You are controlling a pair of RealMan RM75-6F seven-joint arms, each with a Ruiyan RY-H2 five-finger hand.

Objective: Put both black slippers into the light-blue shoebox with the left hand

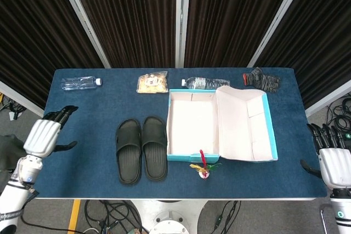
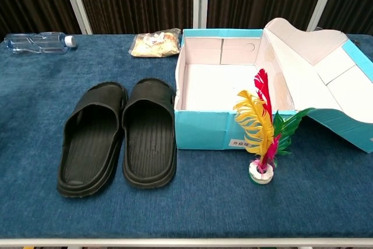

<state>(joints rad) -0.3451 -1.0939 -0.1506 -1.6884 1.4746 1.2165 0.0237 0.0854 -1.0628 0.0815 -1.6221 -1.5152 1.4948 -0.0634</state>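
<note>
Two black slippers lie side by side on the blue table, the left slipper (image 1: 129, 150) (image 2: 93, 138) and the right slipper (image 1: 154, 147) (image 2: 149, 132), just left of the light-blue shoebox (image 1: 175, 157) (image 2: 204, 130). The box stands open and empty, its lid (image 1: 247, 121) (image 2: 317, 68) folded out to the right. My left hand (image 1: 45, 134) hovers over the table's left edge, fingers apart, holding nothing, well left of the slippers. My right hand (image 1: 333, 164) hangs off the table's right edge, open and empty. Neither hand shows in the chest view.
A feathered shuttlecock (image 1: 203, 167) (image 2: 262, 126) stands at the box's front. Along the back edge lie a clear bottle (image 1: 80, 83) (image 2: 36, 42), a snack bag (image 1: 152, 83) (image 2: 155, 44), a second bottle (image 1: 204, 83) and a dark glove (image 1: 261, 80).
</note>
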